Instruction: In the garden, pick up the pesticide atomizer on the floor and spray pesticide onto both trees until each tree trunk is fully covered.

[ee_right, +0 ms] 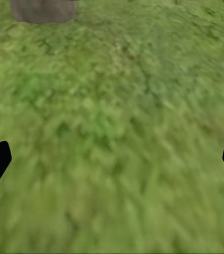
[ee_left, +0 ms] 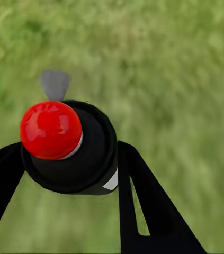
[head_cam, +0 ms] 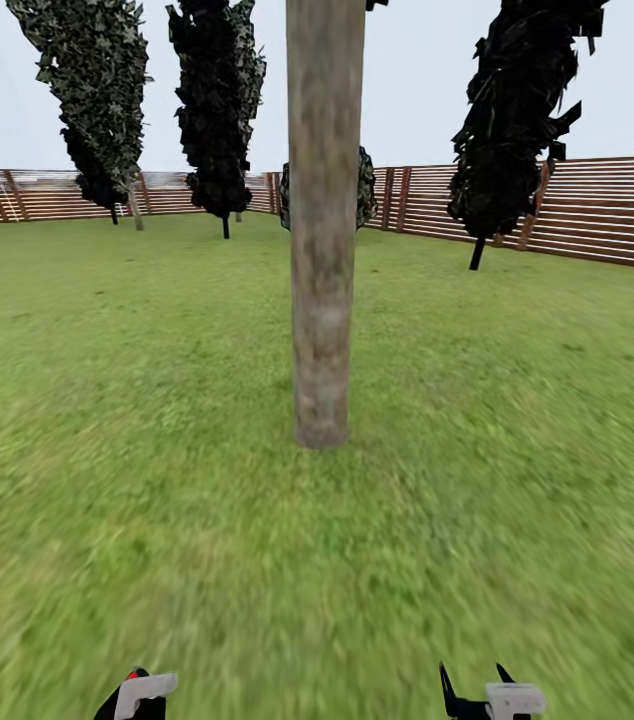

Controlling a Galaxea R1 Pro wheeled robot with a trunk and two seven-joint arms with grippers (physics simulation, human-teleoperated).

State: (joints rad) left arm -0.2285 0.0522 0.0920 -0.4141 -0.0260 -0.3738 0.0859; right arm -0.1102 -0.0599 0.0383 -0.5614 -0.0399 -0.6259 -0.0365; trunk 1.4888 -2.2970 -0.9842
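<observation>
Clamped between your left gripper's [ee_left: 72, 174] black fingers is the pesticide atomizer [ee_left: 69, 145], a black body with a glossy red cap and a small grey nozzle tip poking out beyond it, all hanging over blurred lawn [ee_left: 175, 69]. Your right gripper [ee_right: 112, 159] is spread wide and empty, with grass between its fingertips and the foot of the tree trunk [ee_right: 42, 10] ahead of it. From the head view, both wrists sit low at the frame's edge, and that thick mottled grey-tan trunk [head_cam: 324, 220] stands dead ahead, near but not yet within reach. You look to be on the approach to spraying: next, close in, raise the left arm, and aim the nozzle at the bark.
</observation>
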